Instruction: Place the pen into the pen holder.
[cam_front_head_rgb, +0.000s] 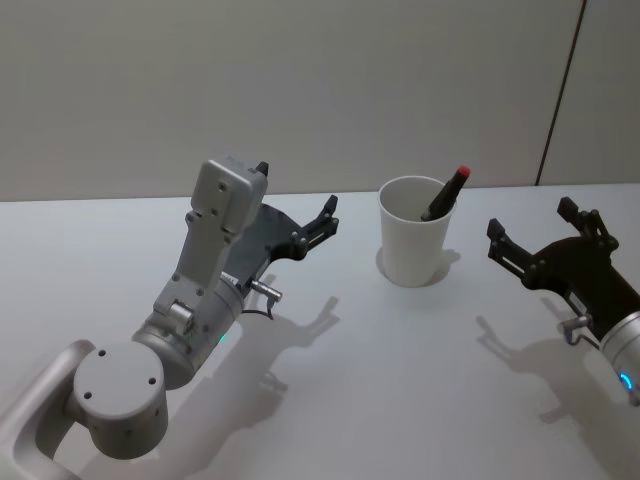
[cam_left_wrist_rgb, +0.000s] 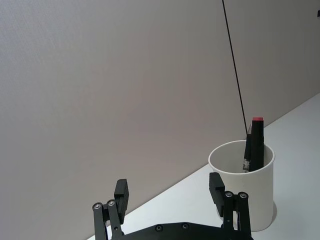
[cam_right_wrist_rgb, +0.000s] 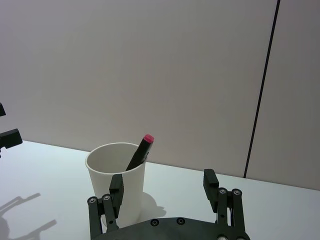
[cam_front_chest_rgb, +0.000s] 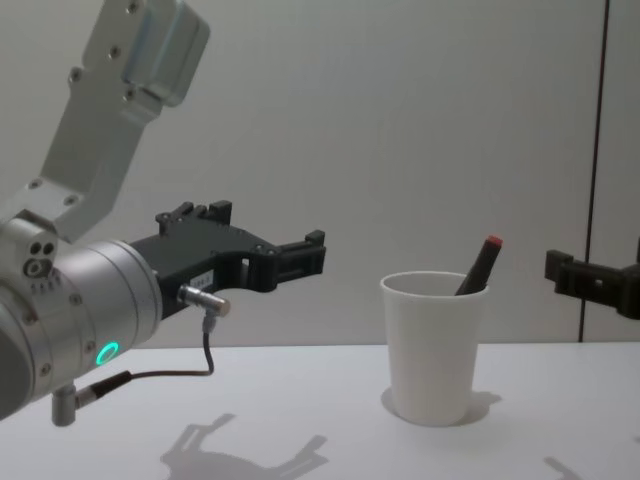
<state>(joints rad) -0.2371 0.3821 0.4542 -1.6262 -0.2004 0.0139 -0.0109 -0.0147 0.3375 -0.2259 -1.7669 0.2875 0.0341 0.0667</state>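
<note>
Pen inside the pen holder, both grippers released and empty.

The left gripper (cam_front_head_rgb: 315, 225) hovers above the table (cam_front_head_rgb: 400, 380) with its fingers spread wide; it holds nothing and touches nothing. The pen holder (cam_front_head_rgb: 414, 232), a white paper cup, stands ahead of it and to its right side, near but apart. The right gripper (cam_front_head_rgb: 545, 235) also has its fingers wide apart and empty, with the cup near on its left side. So the cup stands between the two grippers. The pen (cam_front_head_rgb: 446, 193), black with a red end, leans tilted inside the cup, its red end above the rim. The table is plain white with soft shadows of the arms. Behind is a bare grey wall (cam_front_head_rgb: 300, 90) with one dark vertical seam (cam_front_head_rgb: 560, 95).
</note>
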